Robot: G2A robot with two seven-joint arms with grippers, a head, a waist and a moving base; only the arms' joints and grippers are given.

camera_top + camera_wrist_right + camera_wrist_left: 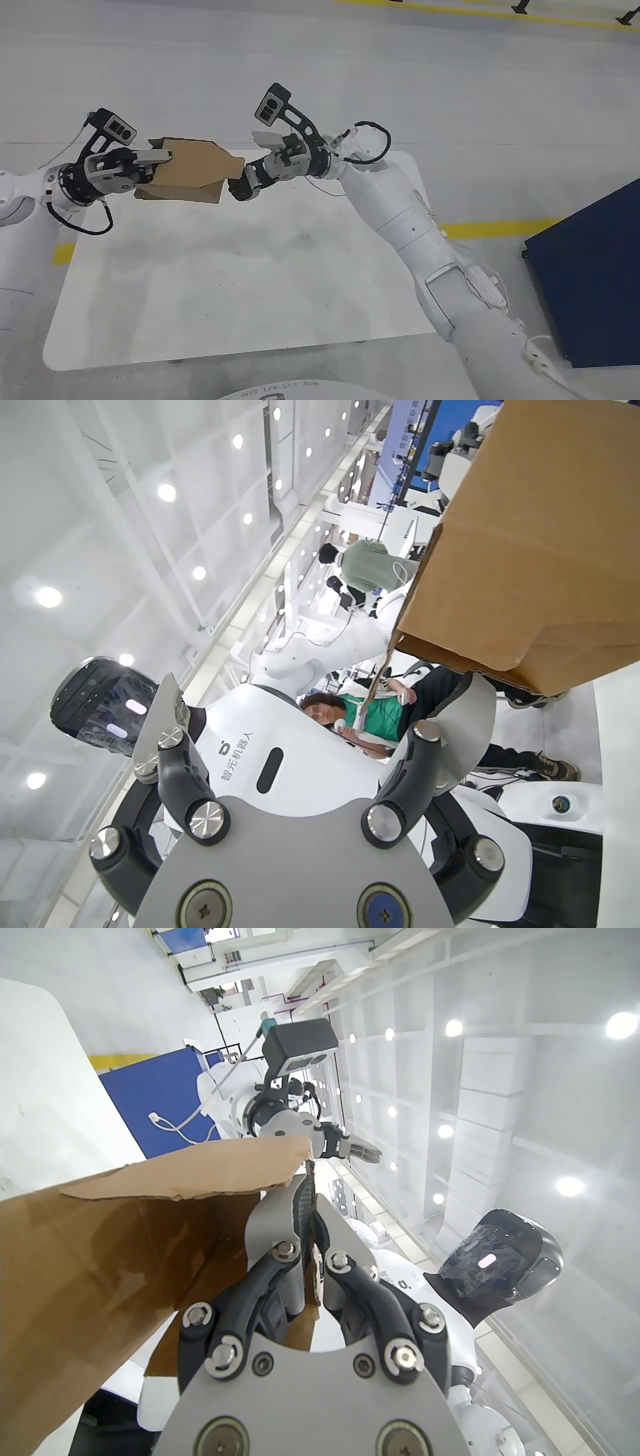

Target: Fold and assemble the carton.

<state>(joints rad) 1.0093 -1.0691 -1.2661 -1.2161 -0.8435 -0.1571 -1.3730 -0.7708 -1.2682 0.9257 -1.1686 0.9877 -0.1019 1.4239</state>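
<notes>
Carton (pixel 195 168) is held aloft, one wall pinched between the closed jaws of the left gripper (pixel 310 1208). Right gripper (pixel 320 692) jaws are spread wide, one finger touching a bottom edge. Flaps are best pressed squarely along creases. Beyond, open desk (pixel 250 290) is left for setting down.

left tool (pixel 310 1208): pinched closed | right tool (pixel 320 692): spread wide | arms: raised, tools facing
</notes>
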